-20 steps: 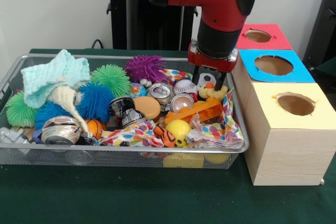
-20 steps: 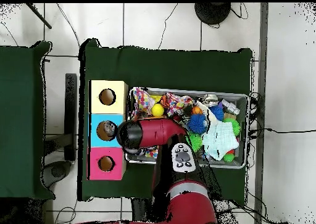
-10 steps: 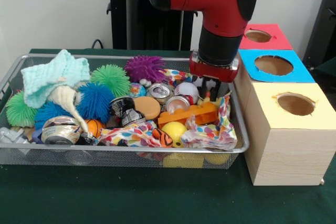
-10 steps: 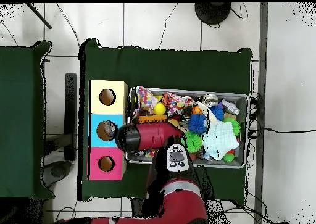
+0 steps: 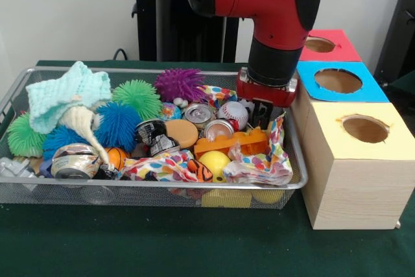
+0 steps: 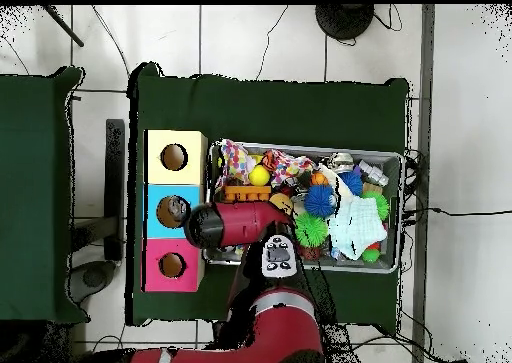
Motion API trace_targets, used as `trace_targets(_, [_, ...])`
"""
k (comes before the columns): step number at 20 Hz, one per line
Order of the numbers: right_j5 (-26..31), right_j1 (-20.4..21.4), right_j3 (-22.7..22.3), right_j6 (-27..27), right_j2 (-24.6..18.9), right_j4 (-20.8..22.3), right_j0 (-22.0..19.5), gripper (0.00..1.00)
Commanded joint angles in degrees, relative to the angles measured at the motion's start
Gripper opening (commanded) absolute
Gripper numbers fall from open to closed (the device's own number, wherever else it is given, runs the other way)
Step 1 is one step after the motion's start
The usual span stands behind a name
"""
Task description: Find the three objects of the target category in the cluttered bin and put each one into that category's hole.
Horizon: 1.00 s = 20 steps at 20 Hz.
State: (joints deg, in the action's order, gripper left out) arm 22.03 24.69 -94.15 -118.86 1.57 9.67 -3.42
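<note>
While the red arm's hand (image 5: 262, 113) dips into the bin (image 5: 162, 186) beside the blue-topped hole (image 5: 338, 80), its grip cannot be made out; four cans (image 5: 199, 113) lie among toys. Overhead, the arm (image 6: 240, 223) covers the bin's (image 6: 390, 265) box-side end.

1. Just below the jaws we see an orange toy brick (image 5: 233, 142).
2. A baseball (image 5: 232, 113) sits beside the jaws on the picture's left.
3. A spotted cloth (image 5: 262, 160) lies under them, toward the camera.
4. A purple puff ball (image 5: 179, 84) sits farther left.
5. A pale knitted cloth (image 5: 67, 95) lies well apart, far left.
</note>
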Motion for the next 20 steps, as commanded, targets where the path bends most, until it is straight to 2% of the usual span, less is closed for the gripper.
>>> trace_targets(1, [8.2,3.4,-0.6,-5.9,0.6,-2.4,-1.4,0.00])
trace_targets(5, [13.8,7.6,-0.3,-2.8,4.1,0.2,-1.5,0.00])
trace_targets(8, [15.7,9.9,-0.9,0.7,4.0,1.8,-3.6,0.00])
trace_targets(10, [16.5,9.7,0.2,1.9,4.4,3.0,-4.2,0.00])
trace_targets(14, [13.4,4.9,4.9,2.5,4.3,5.7,-5.6,0.00])
trace_targets(18, [11.6,2.3,8.0,4.1,3.5,8.4,-7.0,0.00])
trace_targets(20, [9.6,0.1,8.1,4.4,1.1,8.3,-8.7,0.00])
